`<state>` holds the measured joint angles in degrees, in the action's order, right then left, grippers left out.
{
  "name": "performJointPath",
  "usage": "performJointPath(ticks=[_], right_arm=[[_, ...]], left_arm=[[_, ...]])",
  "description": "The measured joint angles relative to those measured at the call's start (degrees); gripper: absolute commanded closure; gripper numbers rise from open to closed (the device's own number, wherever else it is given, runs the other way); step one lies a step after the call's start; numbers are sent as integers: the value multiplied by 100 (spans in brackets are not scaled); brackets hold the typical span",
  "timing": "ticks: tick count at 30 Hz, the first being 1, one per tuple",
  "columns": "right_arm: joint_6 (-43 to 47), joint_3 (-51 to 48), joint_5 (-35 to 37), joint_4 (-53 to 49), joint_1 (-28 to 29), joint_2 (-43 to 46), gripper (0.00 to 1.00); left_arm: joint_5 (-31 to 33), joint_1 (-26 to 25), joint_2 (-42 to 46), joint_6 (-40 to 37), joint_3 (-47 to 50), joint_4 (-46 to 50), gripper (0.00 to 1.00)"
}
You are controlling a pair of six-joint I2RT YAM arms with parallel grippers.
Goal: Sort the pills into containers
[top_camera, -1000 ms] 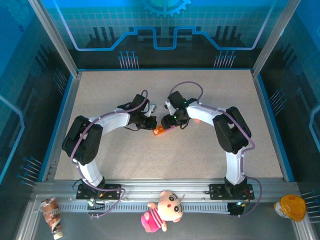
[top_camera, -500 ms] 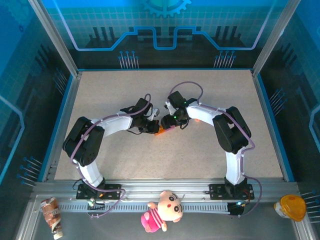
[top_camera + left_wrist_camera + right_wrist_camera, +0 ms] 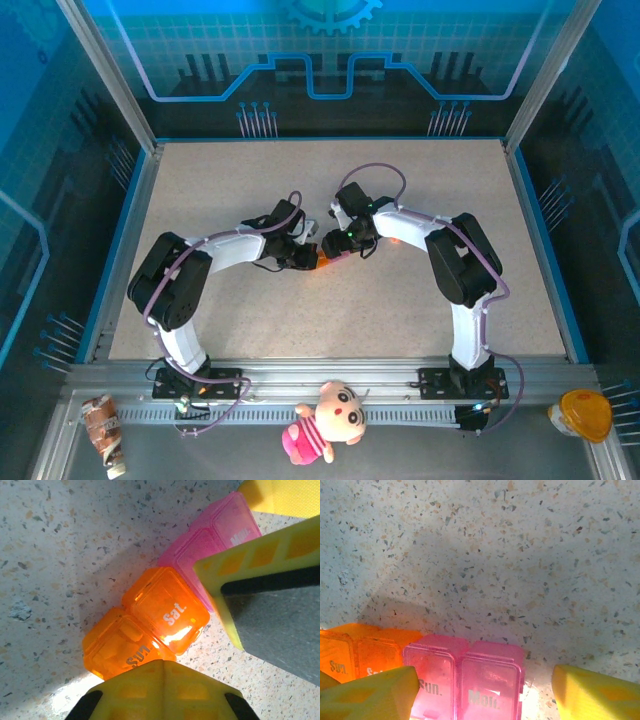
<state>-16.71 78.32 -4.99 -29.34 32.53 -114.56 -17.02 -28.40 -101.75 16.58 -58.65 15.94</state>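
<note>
Both arms were in tight on the containers (image 3: 321, 263), the little orange-and-pink strip lying flat on the speckled table (image 3: 420, 300). The left gripper (image 3: 304, 257) sat over the strip's orange end with its jaws shut. Its yellow fingers (image 3: 160, 690) touched the edge of the "Sun." box, and a finger of the other gripper was over the pink boxes. The right gripper (image 3: 336, 247) hung at the strip's pink end, jaws spread wide, with the pink "Sun." and "Mon." lids between them.
</note>
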Motion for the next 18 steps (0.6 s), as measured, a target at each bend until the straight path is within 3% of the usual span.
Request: performJointPath(ticks=[18], right_arm=[[-22, 7, -22, -4, -2, -15, 28]], left_arm=[[125, -31, -42, -2, 129, -382, 100]])
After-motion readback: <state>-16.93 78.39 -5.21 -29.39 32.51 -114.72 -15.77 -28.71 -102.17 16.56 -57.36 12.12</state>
